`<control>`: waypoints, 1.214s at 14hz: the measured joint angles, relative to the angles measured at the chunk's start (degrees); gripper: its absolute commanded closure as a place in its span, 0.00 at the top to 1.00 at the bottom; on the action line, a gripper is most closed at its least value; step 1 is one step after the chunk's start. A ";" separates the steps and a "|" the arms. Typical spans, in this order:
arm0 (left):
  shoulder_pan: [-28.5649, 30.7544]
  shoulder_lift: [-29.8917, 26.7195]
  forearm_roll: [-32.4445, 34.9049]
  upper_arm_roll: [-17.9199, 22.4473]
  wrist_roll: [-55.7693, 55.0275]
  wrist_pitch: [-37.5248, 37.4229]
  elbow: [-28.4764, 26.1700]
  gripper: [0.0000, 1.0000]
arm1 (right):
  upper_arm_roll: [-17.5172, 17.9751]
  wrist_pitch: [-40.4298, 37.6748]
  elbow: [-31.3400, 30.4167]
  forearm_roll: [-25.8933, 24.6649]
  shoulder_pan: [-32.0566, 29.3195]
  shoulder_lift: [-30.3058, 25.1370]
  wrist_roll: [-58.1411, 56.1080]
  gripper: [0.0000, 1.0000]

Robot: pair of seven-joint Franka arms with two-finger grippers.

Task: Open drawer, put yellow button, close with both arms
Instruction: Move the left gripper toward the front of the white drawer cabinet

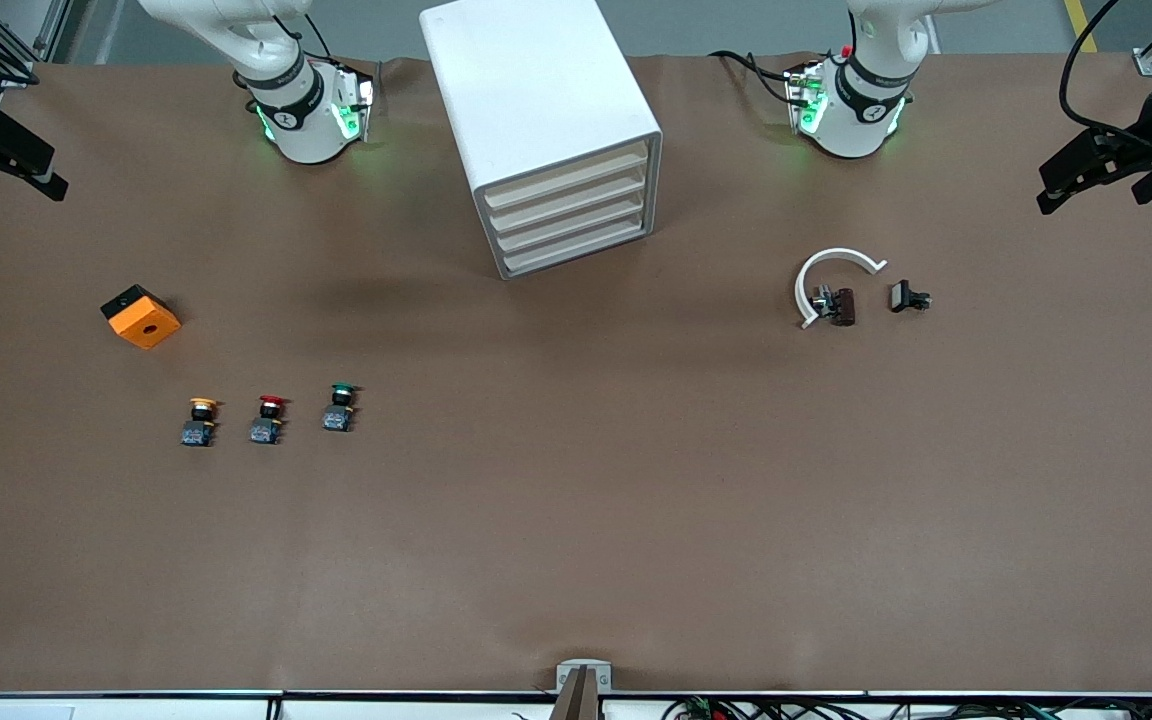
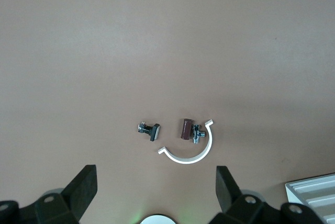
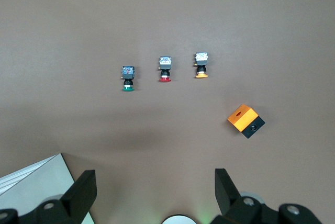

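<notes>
Yellow button [image 3: 201, 65] well clear of jaws

My table wears a matt brown paper-like cover [image 1: 576, 520], faintly creased. My tall white cabinet [image 1: 536, 110] looks like smooth satin plastic. The yellow-capped button [image 1: 200, 421] looks plastic too, and my black gripper fingers [image 2: 84, 188] are dull matt.

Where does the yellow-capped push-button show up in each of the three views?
Front view: the yellow-capped push-button lies on the brown table, at the right arm's end of the three-button row, beside the red-capped push-button.
Left wrist view: not in it.
Right wrist view: it lies in the row's end spot nearest the orange block.
Shared landmark: the orange block, in the front and right wrist views.
</notes>
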 measured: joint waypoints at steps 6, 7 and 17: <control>0.16 1.45 0.00 0.50 0.04 0.01 1.68 1.00 | 0.11 0.00 -0.02 0.00 0.00 0.00 0.01 1.00; 0.19 3.03 0.00 0.52 0.08 0.02 3.01 1.00 | 0.16 0.00 -0.03 0.00 0.00 0.00 0.00 1.00; -1.23 22.48 -3.57 -2.05 -7.25 8.27 5.95 1.00 | 0.17 -0.01 -0.19 0.00 0.00 -0.03 -0.92 1.00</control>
